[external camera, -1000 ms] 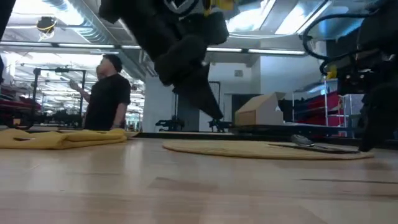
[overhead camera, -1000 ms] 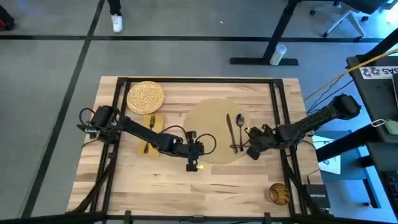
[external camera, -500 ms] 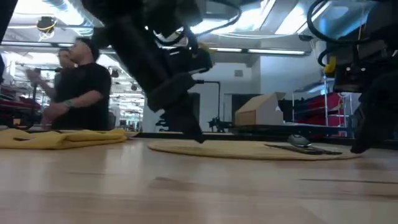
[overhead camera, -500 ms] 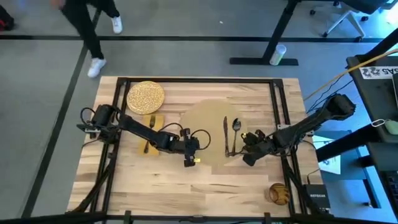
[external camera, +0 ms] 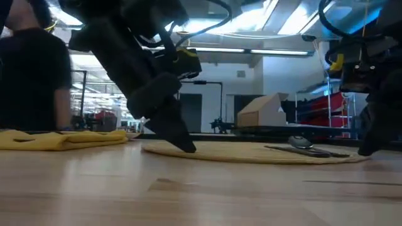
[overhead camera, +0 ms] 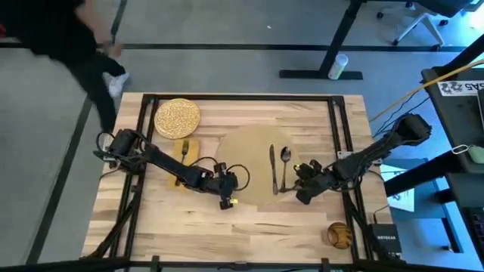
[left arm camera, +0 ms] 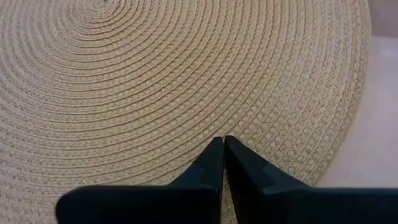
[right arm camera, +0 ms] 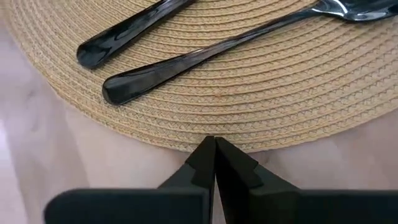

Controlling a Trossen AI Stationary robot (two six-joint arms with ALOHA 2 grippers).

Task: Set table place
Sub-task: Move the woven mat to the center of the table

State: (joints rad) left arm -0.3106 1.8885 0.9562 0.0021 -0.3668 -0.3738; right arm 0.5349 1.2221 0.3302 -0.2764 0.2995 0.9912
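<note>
The place, a round tan woven mat, lies flat on the light-wood table, at its middle. A dark knife and spoon lie side by side on the mat's right part. My left gripper is shut, its tips down on the mat's near-left rim zone. My right gripper is shut too, tips at the mat's near-right rim. A speckled plate sits at the far left. Just nearer than the plate, a fork lies on a yellow napkin. My left gripper presses its shut fingertips down on the mat's woven top, a little inside the near-left rim. The fingers slant down from the table's left. The mat stays flat on the table. My right gripper sets its shut fingertips against the mat's near-right rim, slanting down from the right. The tips stand at table level, just outside the weave.
A brown wooden bowl stands at the near right corner. A black frame rail runs along the table's right side, beside my right arm. A person stands beyond the table's far left corner. Bare wood lies along the near edge.
Both grippers have moved toward the table's left edge, staying shut. The mat has slid left along the table with them, flat, carrying the knife and spoon. The person behind has walked closer to the far left corner.
</note>
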